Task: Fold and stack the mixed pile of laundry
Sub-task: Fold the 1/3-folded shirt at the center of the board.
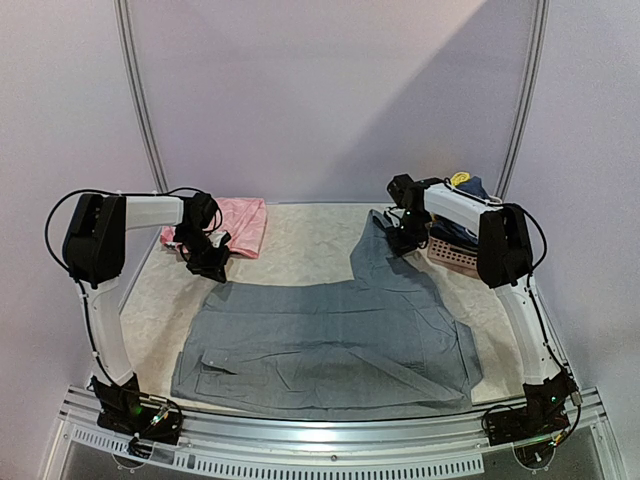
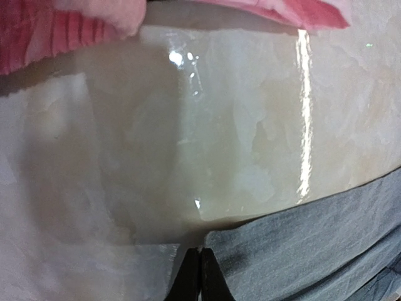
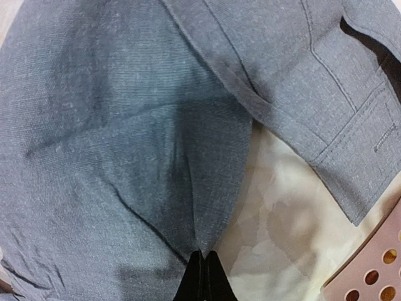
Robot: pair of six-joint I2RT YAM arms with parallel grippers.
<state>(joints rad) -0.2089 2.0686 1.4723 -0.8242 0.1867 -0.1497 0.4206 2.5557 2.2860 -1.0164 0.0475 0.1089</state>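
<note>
While the grey shirt (image 1: 330,340) lies spread across the middle of the table (image 1: 300,225), I judge the job to be in its early part. One pink cloth (image 1: 243,222) sits folded flat at the far left, which I take as the start of the stack. The shirt is opened out but not yet folded: its near hem lies flat, and its far right portion, a sleeve, lies stretched toward the back. My right gripper (image 1: 400,240) has its fingers closed at the edge of that cloth, and its wrist view shows creases running straight into the closed tips. My left gripper (image 1: 210,262) is at the shirt's far left corner, fingers pressed together right at the fabric's edge. I cannot tell whether any cloth is caught between them. Off to the right, the pink basket (image 1: 452,258) holds more laundry, with a yellow piece (image 1: 460,179) above dark garments (image 1: 455,232). I reckon one item is done, one is in hand, and the basket's contents are left to fold.
</note>
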